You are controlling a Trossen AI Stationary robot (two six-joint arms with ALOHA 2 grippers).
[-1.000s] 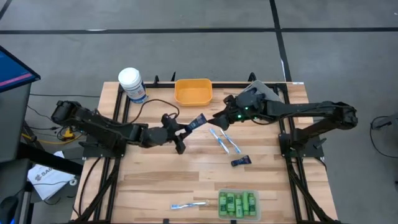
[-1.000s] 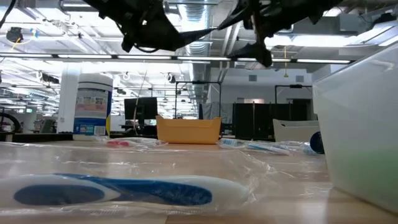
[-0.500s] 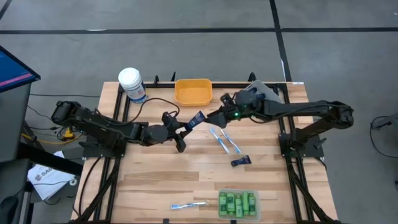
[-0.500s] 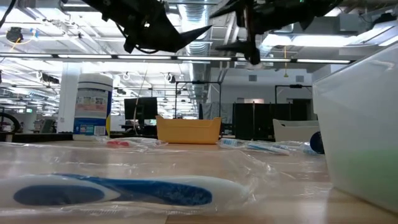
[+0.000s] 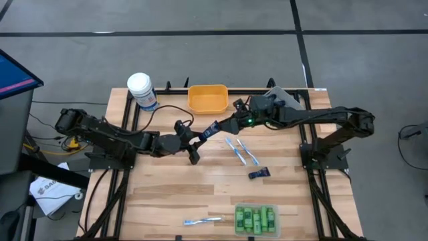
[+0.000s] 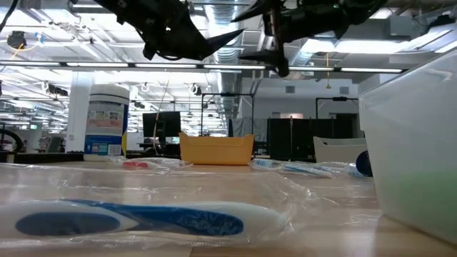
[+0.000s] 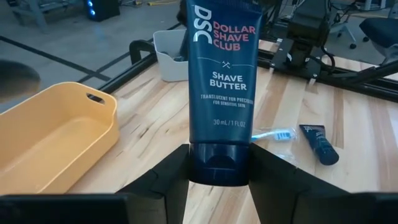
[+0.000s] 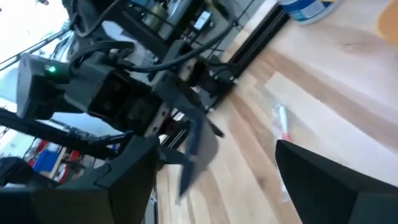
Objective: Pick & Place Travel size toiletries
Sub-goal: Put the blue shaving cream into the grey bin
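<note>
A dark navy flat tube (image 7: 219, 74) of shave butter hangs in the air over the table's middle, with my left gripper (image 5: 198, 140) shut on it. My right gripper (image 5: 229, 126) stands open just off the tube's flat far end (image 5: 218, 126), coming from the table's right. In the right wrist view the tube (image 8: 199, 146) shows ahead, between that gripper's two fingers and apart from them. A second navy tube (image 5: 259, 173) and two toothbrushes (image 5: 241, 150) lie flat on the wood right of centre. Another toothbrush (image 5: 202, 220) lies near the front edge. My left gripper pinches the tube's round cap end (image 7: 219, 163) between its two fingers, one on each side. The fingers reach nearly level from the table's left and lie in line with the tube. The tube sticks out beyond the fingertips toward the far right, label up, lifted clear of the table.
An orange bin (image 5: 208, 98) stands at the far edge, a white-lidded canister (image 5: 142, 90) to its left and a grey bin (image 5: 284, 97) to its right. A clear bin (image 5: 256, 219) with several green bottles sits at the front right.
My right gripper has moved toward the table's left, closing in on the free end of the held tube, and has tipped somewhat. Its fingers stay apart. My left gripper and the tube have kept still.
</note>
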